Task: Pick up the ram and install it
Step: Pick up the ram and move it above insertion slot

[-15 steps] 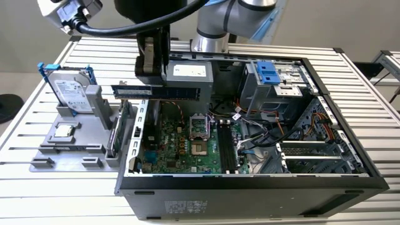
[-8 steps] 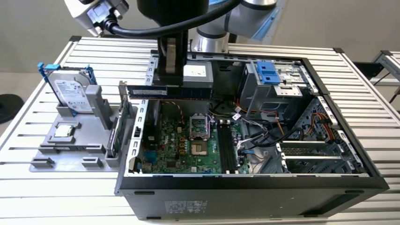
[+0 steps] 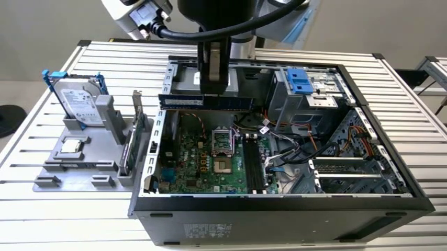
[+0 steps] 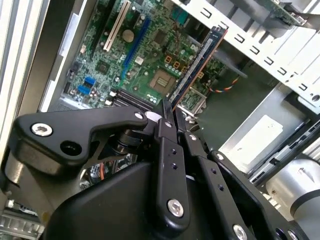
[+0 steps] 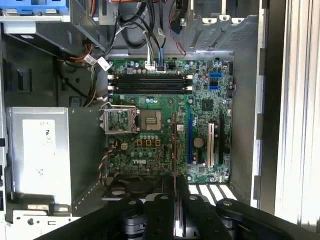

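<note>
Your pincer (image 3: 211, 93) is pinching the ram (image 3: 206, 101) near the middle of its long edge, its fingers (image 4: 167, 132) pressed against the stick's two faces. The ram hangs level above the open computer case (image 3: 279, 201), over the far part of the motherboard (image 3: 199, 157). In the first wrist view you see the stick edge-on (image 5: 174, 145), well apart from the black memory slots (image 5: 150, 82). On the counter (image 3: 70, 219), at the exterior view's left, a hard drive (image 3: 78, 103) stands in a grey holder (image 3: 104, 151).
</note>
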You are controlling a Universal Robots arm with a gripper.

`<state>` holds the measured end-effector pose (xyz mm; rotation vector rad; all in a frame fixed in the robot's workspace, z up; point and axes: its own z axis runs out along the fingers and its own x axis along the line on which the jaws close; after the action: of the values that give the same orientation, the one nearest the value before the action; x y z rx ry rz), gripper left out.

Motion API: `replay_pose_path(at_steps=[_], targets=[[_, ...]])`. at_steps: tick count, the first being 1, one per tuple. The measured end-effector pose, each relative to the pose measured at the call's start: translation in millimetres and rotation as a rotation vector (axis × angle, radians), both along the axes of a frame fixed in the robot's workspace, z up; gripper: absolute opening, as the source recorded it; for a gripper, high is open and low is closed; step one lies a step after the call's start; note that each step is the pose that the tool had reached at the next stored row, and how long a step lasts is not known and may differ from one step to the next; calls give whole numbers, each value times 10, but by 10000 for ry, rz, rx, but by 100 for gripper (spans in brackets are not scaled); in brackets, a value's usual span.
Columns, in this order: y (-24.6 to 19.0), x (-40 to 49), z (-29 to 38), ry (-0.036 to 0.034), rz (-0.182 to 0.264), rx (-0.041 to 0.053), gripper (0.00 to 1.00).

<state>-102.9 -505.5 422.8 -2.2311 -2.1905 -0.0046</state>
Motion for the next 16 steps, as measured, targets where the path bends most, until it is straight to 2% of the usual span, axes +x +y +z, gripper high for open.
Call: replay_pose_path(at_steps=[16], targets=[[94,232,0,0,142,-1,0]])
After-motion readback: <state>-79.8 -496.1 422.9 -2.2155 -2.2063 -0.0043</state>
